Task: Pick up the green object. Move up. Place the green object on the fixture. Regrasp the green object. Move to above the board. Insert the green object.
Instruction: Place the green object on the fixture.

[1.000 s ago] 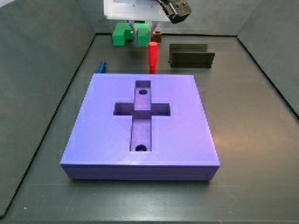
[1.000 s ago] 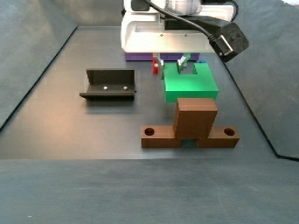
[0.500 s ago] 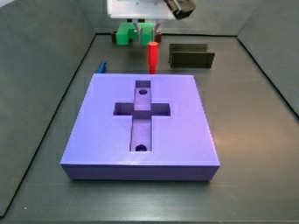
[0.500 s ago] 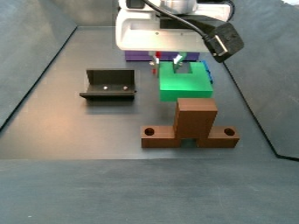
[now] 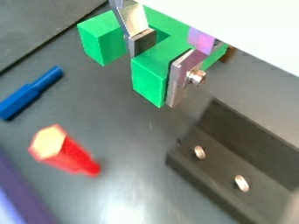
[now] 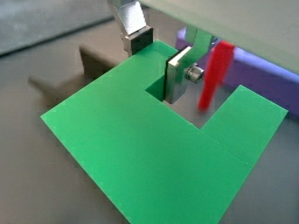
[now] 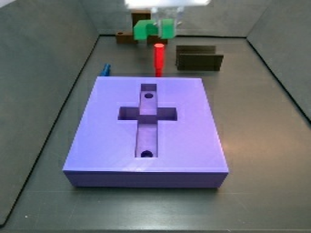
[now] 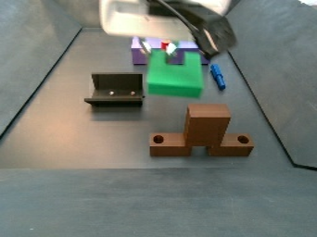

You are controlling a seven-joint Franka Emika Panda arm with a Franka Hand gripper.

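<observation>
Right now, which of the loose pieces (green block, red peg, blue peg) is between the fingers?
The green object: the gripper clamps one of its prongs and holds it off the floor. The red peg and blue peg are ungripped below.

Gripper (image 5: 160, 59) raised, jaws clamped, fingers downward.

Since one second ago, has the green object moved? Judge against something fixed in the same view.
Yes. In a side view the green object, held in the gripper, has risen away from the brown stand, no longer overlapping it.
</observation>
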